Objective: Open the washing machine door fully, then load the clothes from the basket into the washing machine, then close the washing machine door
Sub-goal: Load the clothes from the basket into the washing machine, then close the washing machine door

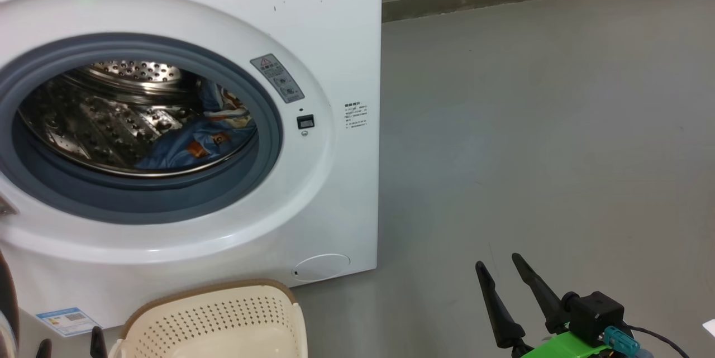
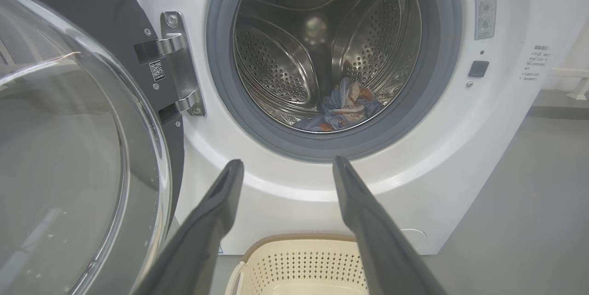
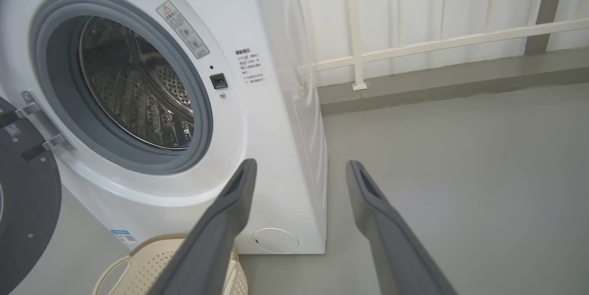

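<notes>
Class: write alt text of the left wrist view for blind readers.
Big white washing machine, open, blue bear-print clothes in its steel drum. Its round glass-bowled door stands left; the open left gripper hovers above a cream perforated basket.

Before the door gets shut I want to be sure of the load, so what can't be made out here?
Basket bottom: cut by the lower edge in head view and both wrist views, so anything left inside cannot be ruled out.
Clothes in the drum: bunched, piece count unclear.
Washing machine door: cut by left wrist view's left edge; full swing unclear.
Front label print: too small.
</notes>
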